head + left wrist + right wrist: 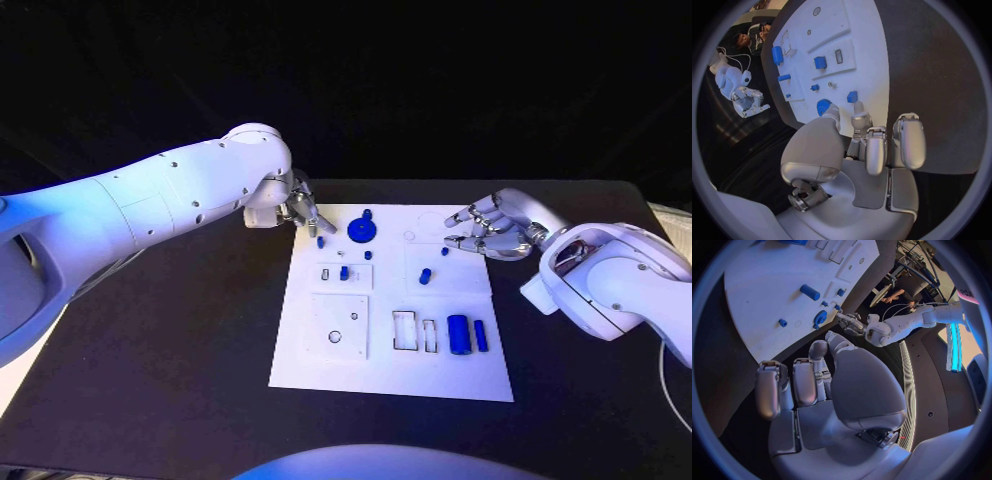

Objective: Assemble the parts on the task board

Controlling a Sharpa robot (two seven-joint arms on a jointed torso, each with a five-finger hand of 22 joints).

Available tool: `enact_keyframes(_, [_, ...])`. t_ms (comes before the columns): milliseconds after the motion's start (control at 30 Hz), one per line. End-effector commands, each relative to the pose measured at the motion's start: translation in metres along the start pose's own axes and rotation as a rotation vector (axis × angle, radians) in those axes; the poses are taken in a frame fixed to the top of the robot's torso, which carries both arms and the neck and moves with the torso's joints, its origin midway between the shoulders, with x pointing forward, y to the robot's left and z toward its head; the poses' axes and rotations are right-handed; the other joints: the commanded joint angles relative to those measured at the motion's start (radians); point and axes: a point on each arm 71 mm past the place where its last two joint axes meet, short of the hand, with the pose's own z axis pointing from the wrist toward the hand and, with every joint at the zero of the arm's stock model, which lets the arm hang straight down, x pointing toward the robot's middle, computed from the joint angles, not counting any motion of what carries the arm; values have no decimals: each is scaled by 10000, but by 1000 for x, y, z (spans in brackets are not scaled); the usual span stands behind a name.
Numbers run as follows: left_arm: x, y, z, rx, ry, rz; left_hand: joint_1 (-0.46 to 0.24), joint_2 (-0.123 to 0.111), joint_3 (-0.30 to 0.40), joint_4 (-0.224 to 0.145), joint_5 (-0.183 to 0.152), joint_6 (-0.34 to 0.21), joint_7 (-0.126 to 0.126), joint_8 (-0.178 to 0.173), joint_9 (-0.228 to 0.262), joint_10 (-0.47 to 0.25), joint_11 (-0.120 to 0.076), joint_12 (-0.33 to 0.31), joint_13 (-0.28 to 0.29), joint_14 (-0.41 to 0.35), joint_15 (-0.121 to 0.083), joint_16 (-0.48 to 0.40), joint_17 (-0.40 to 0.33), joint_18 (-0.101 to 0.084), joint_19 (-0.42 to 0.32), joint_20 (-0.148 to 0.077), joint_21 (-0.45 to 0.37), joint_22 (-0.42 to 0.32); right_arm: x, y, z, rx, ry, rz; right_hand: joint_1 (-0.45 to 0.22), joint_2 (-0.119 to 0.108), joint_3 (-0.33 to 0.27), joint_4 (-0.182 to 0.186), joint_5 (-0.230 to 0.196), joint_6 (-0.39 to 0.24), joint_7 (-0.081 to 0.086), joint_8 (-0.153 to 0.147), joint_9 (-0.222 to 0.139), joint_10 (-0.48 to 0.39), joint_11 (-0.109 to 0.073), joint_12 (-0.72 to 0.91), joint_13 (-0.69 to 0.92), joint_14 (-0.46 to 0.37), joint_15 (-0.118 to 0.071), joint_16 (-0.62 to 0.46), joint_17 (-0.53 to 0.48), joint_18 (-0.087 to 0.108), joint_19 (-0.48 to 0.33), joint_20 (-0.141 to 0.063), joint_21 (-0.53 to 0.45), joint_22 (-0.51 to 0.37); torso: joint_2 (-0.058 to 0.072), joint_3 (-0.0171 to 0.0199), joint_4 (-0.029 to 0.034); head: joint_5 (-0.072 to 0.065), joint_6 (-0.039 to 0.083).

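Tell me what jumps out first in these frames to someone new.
The white task board in the middle of the black table, dotted with small blue parts: a round blue piece at its far edge and a blue cylinder beside the empty slots near its right side. Then the two silver hands at the board's far corners, left hand and right hand, both holding nothing.

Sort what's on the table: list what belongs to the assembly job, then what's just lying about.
Belongs to the job:
task board
blue round part
blue cylinder
blue bar
small blue peg
left robot hand
right robot hand

Lying about:
nothing visible; the black table just supports the board.
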Motion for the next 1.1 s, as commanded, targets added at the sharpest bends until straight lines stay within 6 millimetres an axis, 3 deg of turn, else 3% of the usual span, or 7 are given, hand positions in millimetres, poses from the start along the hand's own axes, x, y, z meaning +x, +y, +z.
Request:
enact_keyframes(33, [2, 0, 0, -26, 300, 276, 108, -14, -55, -15, 12, 54, 10, 32, -17, 53, -1, 41, -17, 1050, 50, 30, 2634, 96, 50, -23, 66, 293, 1, 1, 0, -100, 121, -47, 21, -33, 15, 33, 35, 81, 11, -36, 9, -57, -27, -65, -8, 347, -56, -48, -7, 136, -63, -14, -38, 89, -2, 3, 2, 12, -3])
enact_keyframes(800, [8, -3, 6, 37, 492, 309, 328, 76, -111, -79, 16, 99, -3, 54, -49, 85, -13, 86, 2, 1050, 42, 30, 2634, 84, 79, -31, 100, 349, 2, 2, 0, -150, 138, -38, 21, -33, 15, 33, 35, 81, 11, -36, 9, -57, -27, -65, -8, 347, -56, -48, -7, 136, -63, -14, -38, 89, -2, 2, 9, 5, -17])
enact_keyframes(1100, [9, -3, 8, 31, 492, 271, 505, 284, -97, -113, 27, 116, -8, 62, -83, 104, -20, 117, 10, 1050, 36, 30, 2634, 80, 90, -37, 110, 373, 2, 3, 0, -169, 154, -36, 36, -29, 21, 32, 59, 81, 13, -37, 10, -51, -26, -46, 6, 349, -57, -47, 0, 137, -65, -14, -41, 86, -7, 5, 0, 18, -24])
